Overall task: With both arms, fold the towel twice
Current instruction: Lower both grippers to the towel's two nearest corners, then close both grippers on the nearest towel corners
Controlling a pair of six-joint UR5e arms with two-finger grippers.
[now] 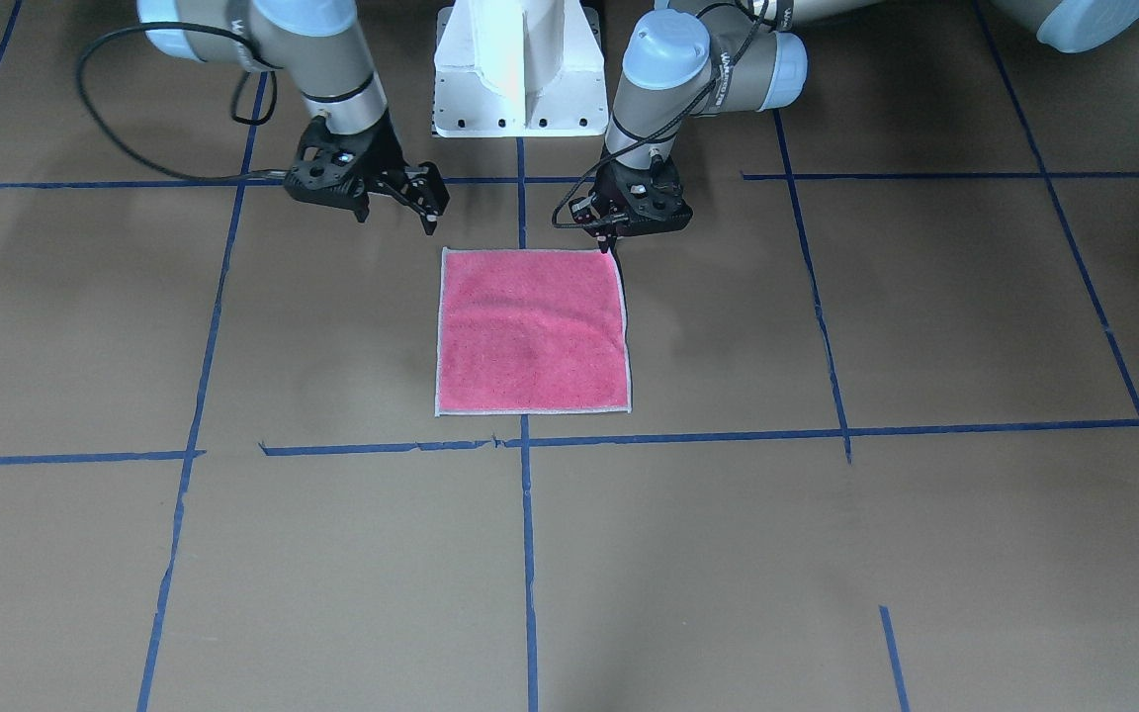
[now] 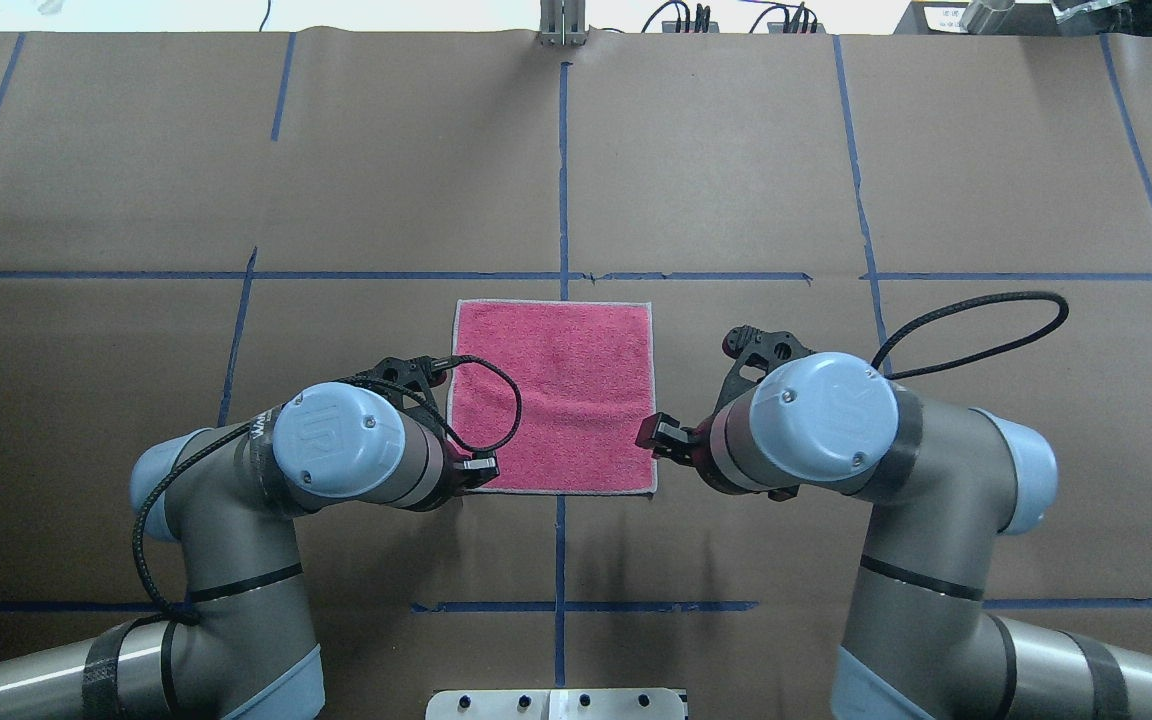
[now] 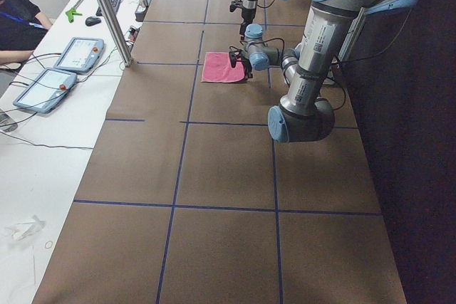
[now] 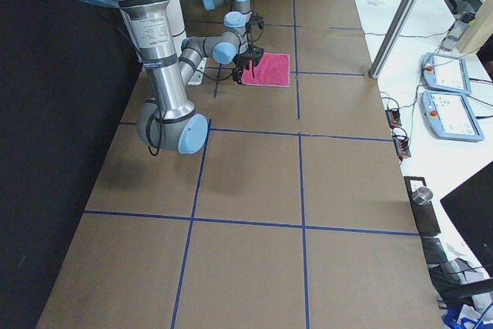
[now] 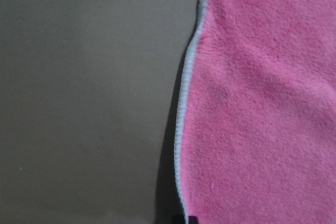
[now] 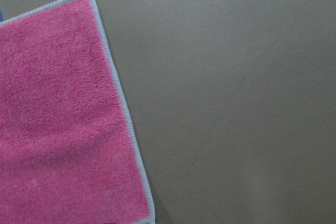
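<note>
The pink towel (image 1: 530, 331) lies flat on the brown table, pink face up with pale edging, and also shows in the overhead view (image 2: 556, 390). My left gripper (image 1: 613, 240) stands with its tips together on the towel's corner nearest the robot, on my left side (image 2: 479, 465). The left wrist view shows the towel's (image 5: 262, 103) edge slightly raised over a shadow. My right gripper (image 1: 399, 210) is open, tilted and empty just above the table beside the other near corner (image 2: 666, 440). The right wrist view shows that corner of the towel (image 6: 58, 119) with no finger on it.
The white pedestal base (image 1: 518, 69) stands behind the towel. Blue tape lines (image 1: 527, 554) cross the table. A metal post (image 3: 107, 12) and control tablets (image 3: 75, 53) stand along the far side, where an office chair (image 3: 18, 23) shows.
</note>
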